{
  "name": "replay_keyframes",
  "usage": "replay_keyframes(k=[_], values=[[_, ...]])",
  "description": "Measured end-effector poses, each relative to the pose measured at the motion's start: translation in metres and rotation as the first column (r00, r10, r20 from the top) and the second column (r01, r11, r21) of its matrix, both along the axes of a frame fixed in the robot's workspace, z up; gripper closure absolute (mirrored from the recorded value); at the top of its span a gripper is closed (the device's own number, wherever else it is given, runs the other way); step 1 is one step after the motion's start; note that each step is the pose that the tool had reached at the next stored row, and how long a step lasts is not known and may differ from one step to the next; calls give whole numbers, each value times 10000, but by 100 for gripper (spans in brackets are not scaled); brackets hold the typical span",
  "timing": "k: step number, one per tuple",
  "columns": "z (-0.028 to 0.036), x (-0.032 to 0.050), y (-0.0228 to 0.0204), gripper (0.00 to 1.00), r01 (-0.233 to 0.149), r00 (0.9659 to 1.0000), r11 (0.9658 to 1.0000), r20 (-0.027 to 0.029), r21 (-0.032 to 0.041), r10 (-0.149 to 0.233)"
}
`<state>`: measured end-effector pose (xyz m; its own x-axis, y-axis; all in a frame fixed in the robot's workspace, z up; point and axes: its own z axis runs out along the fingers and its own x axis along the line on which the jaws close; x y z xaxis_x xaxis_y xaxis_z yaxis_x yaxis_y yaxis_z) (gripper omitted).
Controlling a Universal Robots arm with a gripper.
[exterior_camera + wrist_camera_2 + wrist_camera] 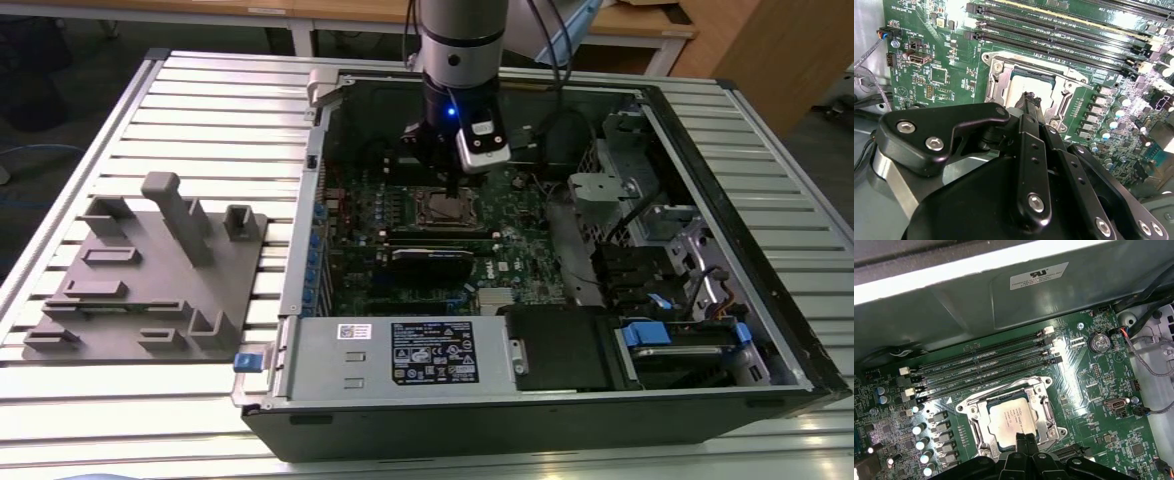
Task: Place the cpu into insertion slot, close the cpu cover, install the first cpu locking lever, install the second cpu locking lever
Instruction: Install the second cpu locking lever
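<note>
The cpu [1010, 421], a silver-grey square chip, lies flat in the insertion slot [968, 409] on the green motherboard. The cpu cover [1043, 409], a silver frame plate, lies down around it, and the chip shows through its window. My gripper [1024, 438] hovers just over the chip's near edge, its two black fingers pressed together with nothing between them. In the second wrist view the gripper [1029, 98] points down at the cpu [1024, 80] inside the cover [998, 80]. In the exterior view the gripper [447, 188] stands straight above the slot [449, 210]. How the locking levers stand I cannot tell.
Long black memory slots [979, 371] run beside the socket, and a row of capacitors [924, 440] flanks it. A long black card [430, 262] stands in the board nearer the camera. The case walls [694, 150] enclose the board. A grey fixture block [147, 280] sits on the exterior view's left.
</note>
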<state>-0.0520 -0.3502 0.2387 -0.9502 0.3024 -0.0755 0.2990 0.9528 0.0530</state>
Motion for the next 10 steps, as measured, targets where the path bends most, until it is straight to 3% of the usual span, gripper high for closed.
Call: replay_keyframes(k=[4,10], values=[[41,0,1,90,0,10000,10000,3,5,0],[43,0,-6,90,0,10000,10000,3,6,0]])
